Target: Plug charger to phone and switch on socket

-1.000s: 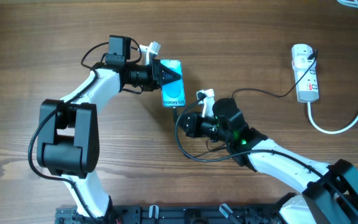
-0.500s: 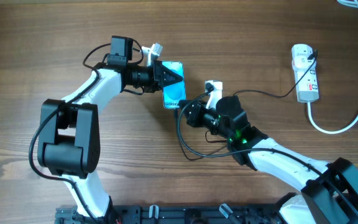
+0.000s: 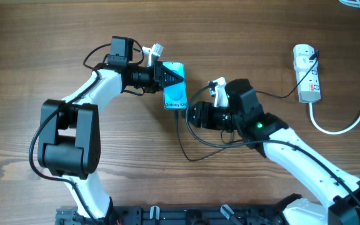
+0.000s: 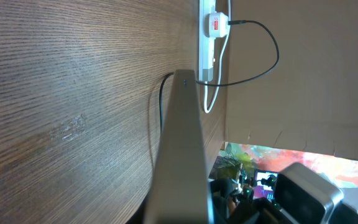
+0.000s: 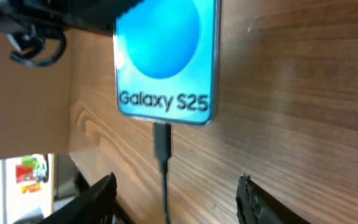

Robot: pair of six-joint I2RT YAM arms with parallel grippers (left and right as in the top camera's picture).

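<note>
On the wooden surface [image 3: 36,37], the charger [image 5: 161,142] now sits plugged into the bottom end of the phone [image 5: 166,62], my left tool [image 3: 170,74] pinches the phone, and my right tool [image 5: 176,183] has backed off, spread and empty, but it goes back to the plug next, I think.

The phone [image 3: 175,95] is closed in at one long side and one short end. The left gripper [image 3: 169,74] clamps the long left side, and the charger [image 3: 279,95] is plugged into the lettered end, its cable looping over the desk [image 3: 42,37] beyond. The right gripper [image 3: 192,115], jaws apart, sits just beside that plug. Between the phone and the socket [image 3: 307,75], the thin cable and the right gripper cross the wood.
</note>
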